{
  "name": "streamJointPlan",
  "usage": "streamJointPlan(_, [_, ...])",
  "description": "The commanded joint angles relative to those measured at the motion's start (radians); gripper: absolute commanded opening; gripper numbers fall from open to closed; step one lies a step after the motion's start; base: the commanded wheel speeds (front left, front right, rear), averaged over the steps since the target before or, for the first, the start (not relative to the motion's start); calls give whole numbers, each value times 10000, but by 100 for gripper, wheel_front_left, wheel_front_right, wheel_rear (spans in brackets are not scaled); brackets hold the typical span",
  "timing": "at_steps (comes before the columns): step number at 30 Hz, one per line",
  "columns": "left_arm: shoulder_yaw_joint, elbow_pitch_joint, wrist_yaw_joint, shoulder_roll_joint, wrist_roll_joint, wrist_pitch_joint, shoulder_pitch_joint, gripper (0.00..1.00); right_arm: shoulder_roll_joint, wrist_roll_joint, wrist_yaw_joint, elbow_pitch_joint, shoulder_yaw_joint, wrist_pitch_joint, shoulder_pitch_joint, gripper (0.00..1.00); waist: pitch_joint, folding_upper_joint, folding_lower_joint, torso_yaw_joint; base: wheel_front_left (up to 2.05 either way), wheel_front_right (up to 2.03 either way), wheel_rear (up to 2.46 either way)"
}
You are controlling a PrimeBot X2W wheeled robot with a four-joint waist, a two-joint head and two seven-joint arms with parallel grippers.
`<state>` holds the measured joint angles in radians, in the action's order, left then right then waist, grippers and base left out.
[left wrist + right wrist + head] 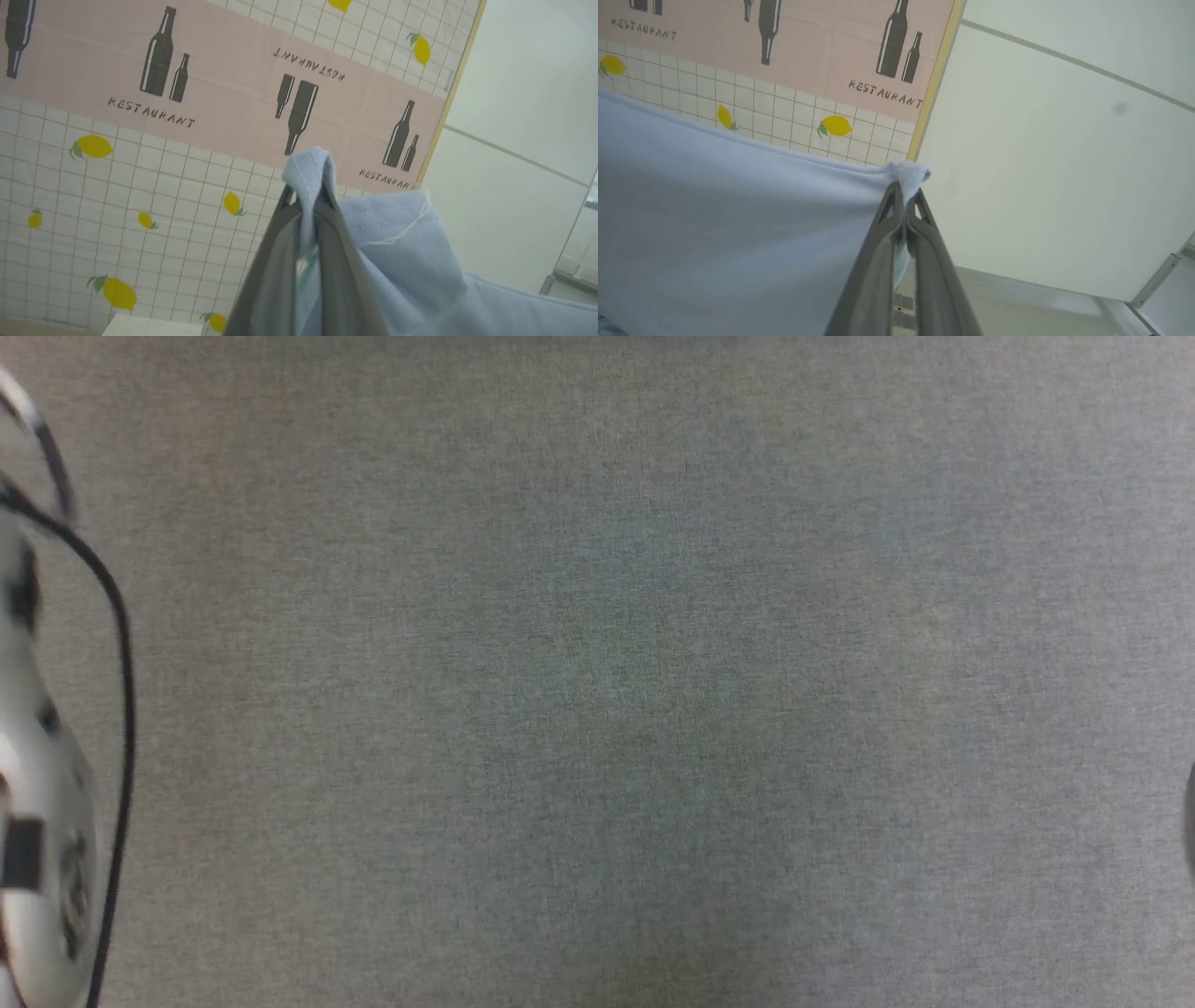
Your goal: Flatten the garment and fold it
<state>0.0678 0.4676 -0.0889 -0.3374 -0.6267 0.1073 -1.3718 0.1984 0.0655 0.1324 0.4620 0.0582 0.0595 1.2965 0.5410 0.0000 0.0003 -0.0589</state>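
Left end effector (308, 203) pinching garment (411, 261) edge fold; right end effector (906, 196) pinching corner, edge running straight.

left pincer (307, 195), garment (738, 224) seemingly between, right pincer (903, 190)

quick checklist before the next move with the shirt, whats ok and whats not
1. Left gripper shut on a shirt edge, fabric poking out past the tips: ok.
2. Right gripper shut on a shirt corner: ok.
3. Shirt edge running straight to the right gripper, right wrist view: ok.
4. Grey surface smooth and flat in the head view: ok.
5. Loose white thread by the left grip, free of the fingers: cannot tell.
6. Which side of the shirt faces down: cannot tell.
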Motion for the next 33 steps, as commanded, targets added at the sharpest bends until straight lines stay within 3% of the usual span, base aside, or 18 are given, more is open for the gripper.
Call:
streamJointPlan(1, [247, 162, -128, -231, 250, -35, 709, 0, 28, -224, -17, 190, -97, -101, -633, 0, -351, 0, -3, 170, 0, 0, 0])
streamJointPlan(8, [1444, 391, -373, -734, 171, -738, 4164, 0, 278, -1412, -17, 613, -827, -38, -3483, 0, -1531, 0, -3, 456, 0, 0, 0])
streamJointPlan(17, [2556, -1295, -362, -1000, -1046, -2430, 9398, 0, 462, -2382, -17, -286, -918, 456, -7767, 0, -3151, 0, -3, 762, 0, 0, 0])
streamJointPlan(26, [2691, -3148, 690, -1071, -1992, -3525, 13096, 0, 254, -2239, -17, -1816, -309, 1777, -10759, 0, -3792, 0, -3, 850, 0, 0, 0])
streamJointPlan(33, [2646, -4097, 1682, -1238, -2343, -4127, 14947, 0, -163, -2267, -17, -2909, 585, 3775, -12709, 0, -4204, 0, -3, 952, 0, 0, 0])
